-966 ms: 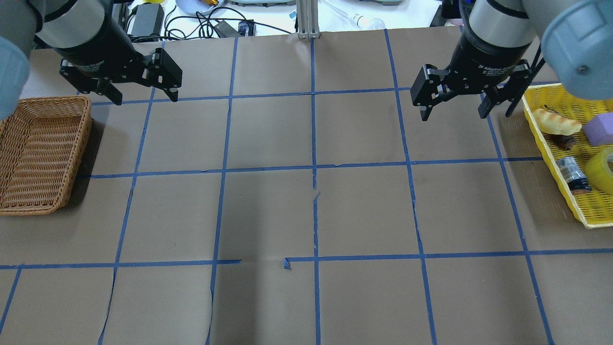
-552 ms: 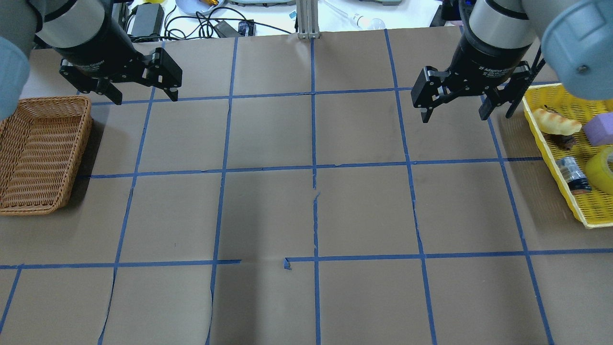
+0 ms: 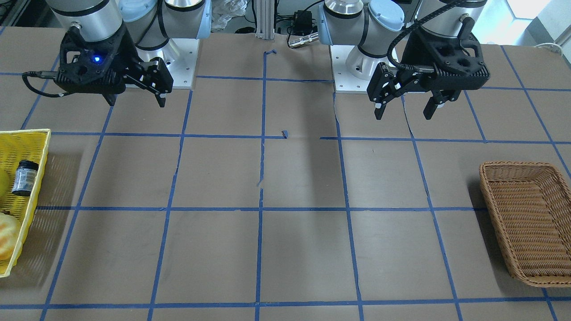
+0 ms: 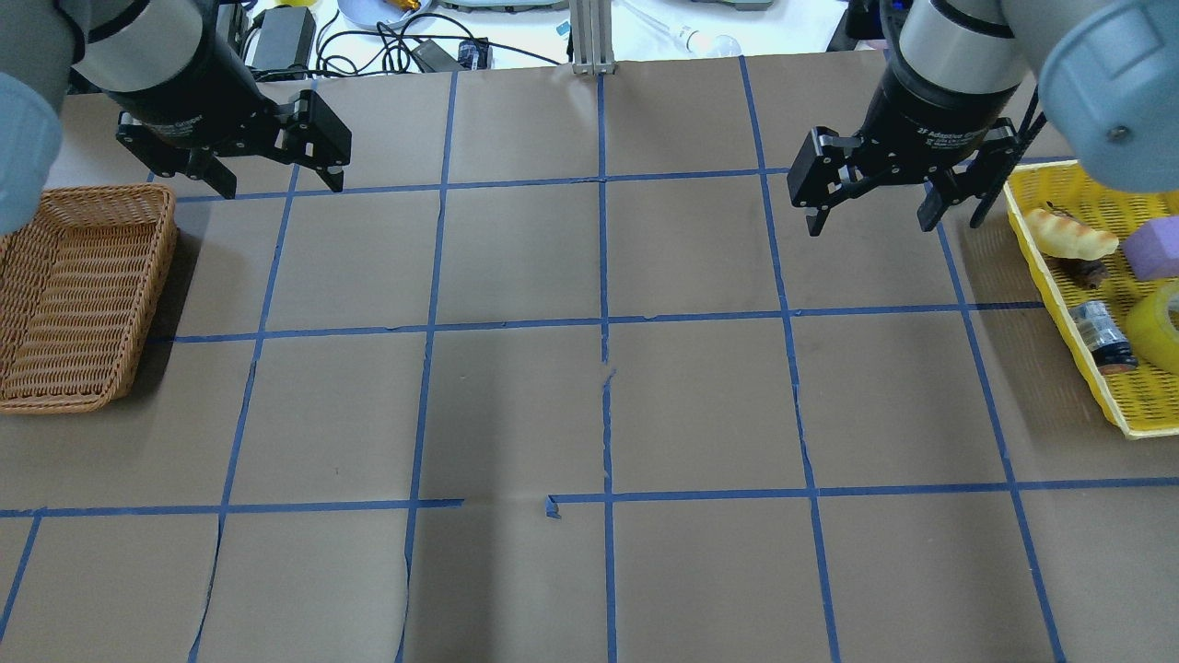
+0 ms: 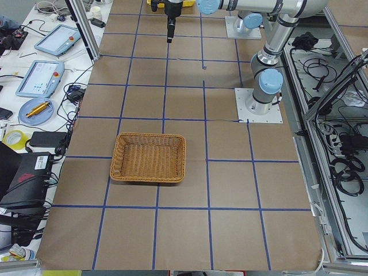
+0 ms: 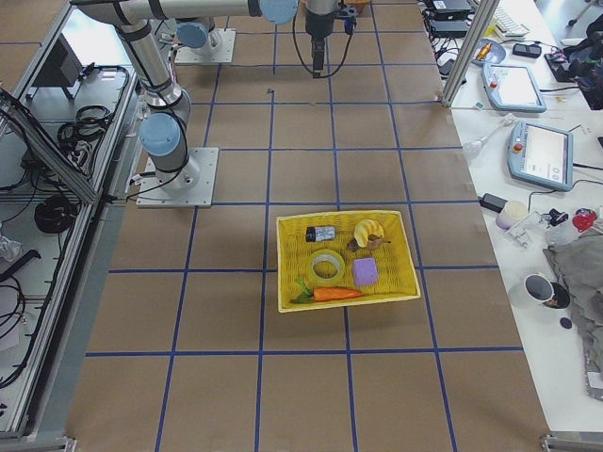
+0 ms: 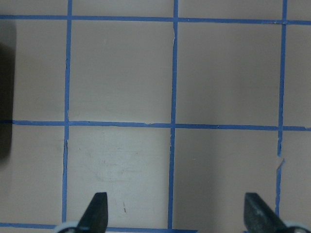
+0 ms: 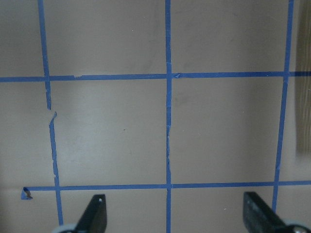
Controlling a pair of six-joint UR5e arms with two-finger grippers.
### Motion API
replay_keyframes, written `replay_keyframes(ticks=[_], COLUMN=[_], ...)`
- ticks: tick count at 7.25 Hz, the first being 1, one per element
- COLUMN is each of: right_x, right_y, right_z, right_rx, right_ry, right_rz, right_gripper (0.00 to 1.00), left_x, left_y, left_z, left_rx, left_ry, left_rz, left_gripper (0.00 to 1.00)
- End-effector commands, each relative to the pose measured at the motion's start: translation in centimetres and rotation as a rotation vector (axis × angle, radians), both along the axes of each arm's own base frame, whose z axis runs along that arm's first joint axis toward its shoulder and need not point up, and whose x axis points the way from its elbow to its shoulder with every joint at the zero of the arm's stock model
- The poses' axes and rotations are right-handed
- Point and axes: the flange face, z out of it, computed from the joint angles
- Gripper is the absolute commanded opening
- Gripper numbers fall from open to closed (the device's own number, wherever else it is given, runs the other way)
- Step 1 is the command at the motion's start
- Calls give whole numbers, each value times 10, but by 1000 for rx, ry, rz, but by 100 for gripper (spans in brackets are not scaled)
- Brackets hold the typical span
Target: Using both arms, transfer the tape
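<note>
1. Tape (image 4: pixel 1159 327) lies flat in the yellow tray (image 4: pixel 1068 198) at the table's right end, beside a small bottle (image 4: pixel 1103 336). Nothing's holding it.
2. Right gripper (image 4: pixel 867 227) hangs just left of the tray, fingers spread, empty. It should prob. go right, drop straight and pinch the roll's wall, clear of the bottle.
3. Left gripper (image 4: pixel 282 191) is also spread & empty, near the wicker basket (image 4: pixel 83 295) at the left end.
4. Vs 1 s ago: right gripper hasn't moved. Left gripper and tape unmoved.
</note>
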Motion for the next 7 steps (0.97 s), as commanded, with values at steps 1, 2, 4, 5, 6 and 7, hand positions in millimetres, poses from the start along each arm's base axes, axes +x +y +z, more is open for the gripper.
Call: replay_keyframes(ticks=[1, 2, 4, 5, 6, 7], right_x=[0, 1, 1, 1, 1, 0], right_y=[0, 0, 0, 0, 0, 1], right_z=[0, -1, -1, 0, -1, -2], right_rx=[-1, 1, 1, -1, -1, 5], right_ry=[1, -10, -13, -13, -13, 1], right_rz=[-2, 7, 10, 10, 10, 2], right_gripper=[100, 100, 100, 100, 100, 100], left_x=[-1, -1, -1, 0, 1, 0], left_y=[0, 0, 0, -1, -1, 0], left_z=[0, 0, 1, 1, 1, 0], left_rx=[-2, -2, -5, -5, -5, -4], left_ry=[0, 0, -1, -1, -1, 0], left_rz=[-2, -2, -2, 0, 1, 0], left_gripper=[100, 100, 100, 100, 100, 100])
